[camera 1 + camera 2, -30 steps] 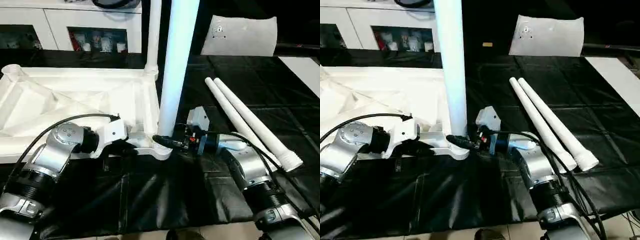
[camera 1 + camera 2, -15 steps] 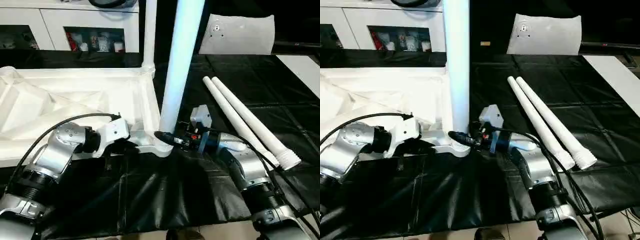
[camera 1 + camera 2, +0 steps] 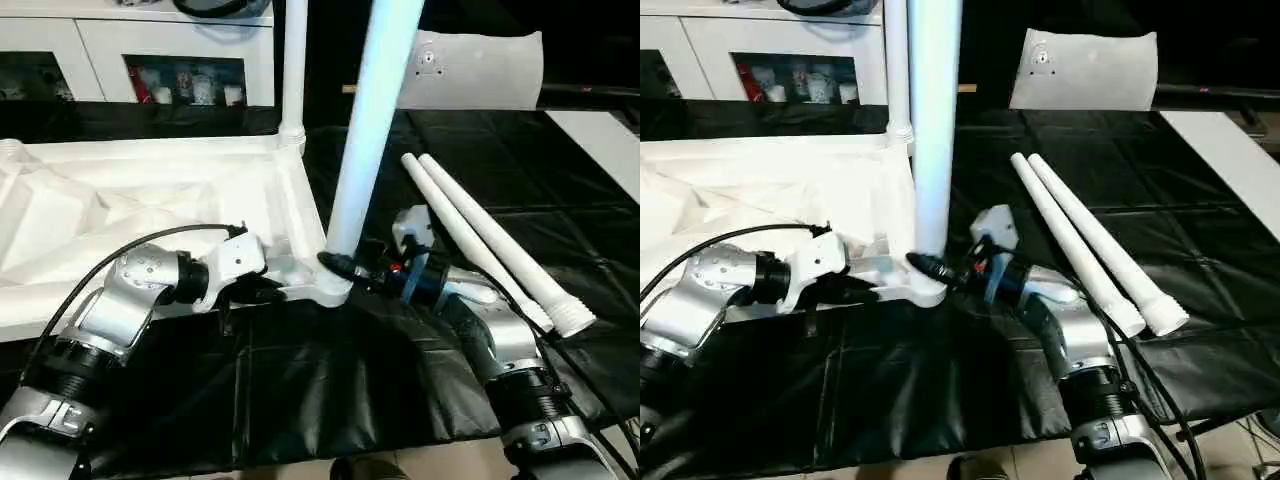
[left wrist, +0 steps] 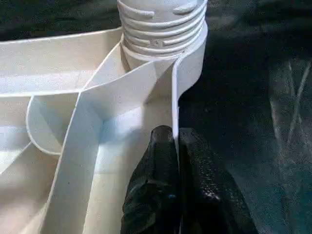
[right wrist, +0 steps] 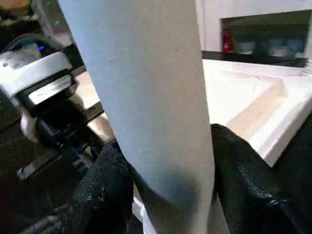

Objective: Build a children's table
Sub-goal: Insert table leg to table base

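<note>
Now leg (image 3: 362, 140) upright between right tool (image 3: 345, 268) fingers.

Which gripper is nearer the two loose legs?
Right. The right gripper clasps the upright leg, beside the loose legs; the left gripper pinches the tabletop rim, farther off.

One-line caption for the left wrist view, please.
Left gripper pinches the tabletop rim beside the corner socket where a threaded leg sits.

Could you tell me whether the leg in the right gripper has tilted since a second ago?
Yes: the leg leans its top further right, away from the upright far-corner leg.
</note>
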Available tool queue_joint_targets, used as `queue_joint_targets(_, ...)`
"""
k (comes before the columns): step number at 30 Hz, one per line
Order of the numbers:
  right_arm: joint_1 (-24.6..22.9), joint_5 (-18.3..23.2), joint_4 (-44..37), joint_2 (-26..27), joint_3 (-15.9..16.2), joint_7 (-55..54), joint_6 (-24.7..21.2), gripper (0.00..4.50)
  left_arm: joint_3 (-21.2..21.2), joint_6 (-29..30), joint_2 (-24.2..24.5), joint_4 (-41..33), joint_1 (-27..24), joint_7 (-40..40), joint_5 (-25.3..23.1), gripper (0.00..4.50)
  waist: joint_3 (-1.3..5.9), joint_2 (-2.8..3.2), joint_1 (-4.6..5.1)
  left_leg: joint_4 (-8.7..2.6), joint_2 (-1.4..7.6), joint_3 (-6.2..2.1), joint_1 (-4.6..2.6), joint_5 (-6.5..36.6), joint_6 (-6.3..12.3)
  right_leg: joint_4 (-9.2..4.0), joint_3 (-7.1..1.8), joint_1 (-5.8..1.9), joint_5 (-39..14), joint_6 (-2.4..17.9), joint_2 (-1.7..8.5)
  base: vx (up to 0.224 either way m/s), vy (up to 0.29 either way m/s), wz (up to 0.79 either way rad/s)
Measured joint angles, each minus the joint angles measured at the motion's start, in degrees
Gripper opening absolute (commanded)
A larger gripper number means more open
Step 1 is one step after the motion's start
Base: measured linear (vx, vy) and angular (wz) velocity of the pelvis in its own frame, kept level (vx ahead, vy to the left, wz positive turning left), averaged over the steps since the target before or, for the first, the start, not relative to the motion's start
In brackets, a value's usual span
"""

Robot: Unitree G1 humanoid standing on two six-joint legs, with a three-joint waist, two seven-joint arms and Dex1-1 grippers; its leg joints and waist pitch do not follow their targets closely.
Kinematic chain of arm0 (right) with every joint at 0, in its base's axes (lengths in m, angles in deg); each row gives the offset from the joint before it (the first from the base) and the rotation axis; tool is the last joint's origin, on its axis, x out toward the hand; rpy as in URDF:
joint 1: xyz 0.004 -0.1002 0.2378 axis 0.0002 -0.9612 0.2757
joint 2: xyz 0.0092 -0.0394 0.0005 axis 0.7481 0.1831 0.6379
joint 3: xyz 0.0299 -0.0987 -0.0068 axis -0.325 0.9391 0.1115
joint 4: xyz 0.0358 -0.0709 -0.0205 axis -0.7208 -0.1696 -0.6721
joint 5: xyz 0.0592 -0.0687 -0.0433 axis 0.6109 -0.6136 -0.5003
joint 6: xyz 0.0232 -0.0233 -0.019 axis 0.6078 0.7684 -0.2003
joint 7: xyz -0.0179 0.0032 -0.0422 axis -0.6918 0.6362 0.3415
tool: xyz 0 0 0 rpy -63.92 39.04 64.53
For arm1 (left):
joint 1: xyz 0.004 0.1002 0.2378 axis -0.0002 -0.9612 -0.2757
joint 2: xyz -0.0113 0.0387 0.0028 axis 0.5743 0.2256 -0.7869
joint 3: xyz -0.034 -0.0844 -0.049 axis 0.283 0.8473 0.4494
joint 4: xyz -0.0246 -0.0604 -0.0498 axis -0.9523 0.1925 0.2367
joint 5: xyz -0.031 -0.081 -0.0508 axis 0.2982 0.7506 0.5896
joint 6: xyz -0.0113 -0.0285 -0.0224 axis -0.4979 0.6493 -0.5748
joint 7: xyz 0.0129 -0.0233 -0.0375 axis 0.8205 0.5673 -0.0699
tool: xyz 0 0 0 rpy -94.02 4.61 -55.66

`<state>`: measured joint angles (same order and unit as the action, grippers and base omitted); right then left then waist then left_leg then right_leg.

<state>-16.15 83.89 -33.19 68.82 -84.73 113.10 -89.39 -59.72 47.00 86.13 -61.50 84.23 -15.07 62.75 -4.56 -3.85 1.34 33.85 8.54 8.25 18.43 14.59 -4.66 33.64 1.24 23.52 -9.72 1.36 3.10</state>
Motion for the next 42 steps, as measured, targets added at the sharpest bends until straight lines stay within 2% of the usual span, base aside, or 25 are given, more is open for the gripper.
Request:
queue_joint_targets(7,-1.2,-0.1,-1.0,0.5,-0.1,-1.9,-0.7,1.93,-0.2,0.2,-0.3,-0.1,-0.3,1.1,-0.2,0.0,0.23,-0.35,0.03,0.0,0.04,0.06,-0.05,0.0,-0.02,0.0,0.0,-0.02,0.0,0.0,-0.01,0.0,0.0,0.0)
queue_joint_targets(11,-2.7,-4.5,-2.4,-0.9,2.9,-2.1,4.2,1.93,-0.6,-0.8,-0.3,0.3,-1.6,1.9,-0.9,0.0,0.38,-0.58,0.02,-0.03,0.07,0.1,0.08,0.0,0.0,0.0,0.03,0.1,0.0,0.0,-0.02,0.0,0.0,0.0)
queue_joint_targets(18,-1.8,-11.3,-2.4,-4.9,8.3,-2.9,13.5,1.91,-0.9,-1.0,-0.4,0.4,-1.6,2.3,-1.3,0.0,0.55,-0.6,-0.13,-0.01,0.09,0.16,0.02,-0.1,0.14,0.25,0.04,0.17,0.0,0.0,-0.01,0.0,0.0,0.0)
queue_joint_targets(26,-1.9,-12.8,-0.6,-5.5,9.1,-2.4,18.8,1.9,-0.9,-1.9,-0.6,1.0,-1.4,2.4,-1.6,0.0,0.56,-0.62,-0.21,0.07,0.09,0.19,0.02,-0.1,0.27,0.35,0.02,0.17,0.0,0.1,-0.01,0.0,0.0,0.0)
queue_joint_targets(28,-1.7,-10.8,-0.3,-5.0,8.3,-1.9,17.6,1.9,-0.9,-2.0,-0.7,1.2,-1.3,2.4,-1.7,0.0,0.56,-0.62,-0.23,0.1,0.09,0.2,0.02,-0.2,0.29,0.38,0.02,0.17,0.0,0.1,-0.01,0.0,0.0,0.0)
queue_joint_targets(33,-1.6,-1.6,0.3,-2.9,2.3,-0.2,8.1,1.9,-0.9,-2.2,-0.8,1.4,-1.2,2.3,-1.7,0.0,0.55,-0.6,-0.31,0.13,0.09,0.2,0.07,-0.2,0.31,0.41,0.02,0.21,0.0,0.1,-0.01,0.0,0.0,0.0)
queue_joint_targets(36,-1.6,2.8,0.4,-2.9,-0.1,0.2,4.6,1.9,-0.9,-2.2,-0.8,1.5,-1.1,2.3,-1.7,0.0,0.55,-0.59,-0.37,0.14,0.09,0.22,0.09,-0.2,0.31,0.47,0.02,0.27,0.1,0.1,0.0,0.0,0.0,0.0)
queue_joint_targets(39,-0.8,6.3,0.5,-2.8,-3.1,-0.3,1.6,1.9,-0.9,-2.3,-0.8,1.9,-1.0,2.3,-1.7,0.0,0.55,-0.59,-0.36,0.21,0.1,0.23,0.09,-0.2,0.32,0.53,0.02,0.29,0.1,0.1,0.0,0.0,0.0,0.0)
queue_joint_targets(42,-0.3,7.4,0.5,-2.8,-4.7,-1.0,0.6,1.9,-0.9,-2.4,-0.8,2.1,-0.9,2.3,-1.7,0.0,0.55,-0.6,-0.35,0.26,0.12,0.24,0.09,-0.2,0.31,0.55,0.02,0.29,0.1,0.2,-0.01,0.0,0.0,0.0)
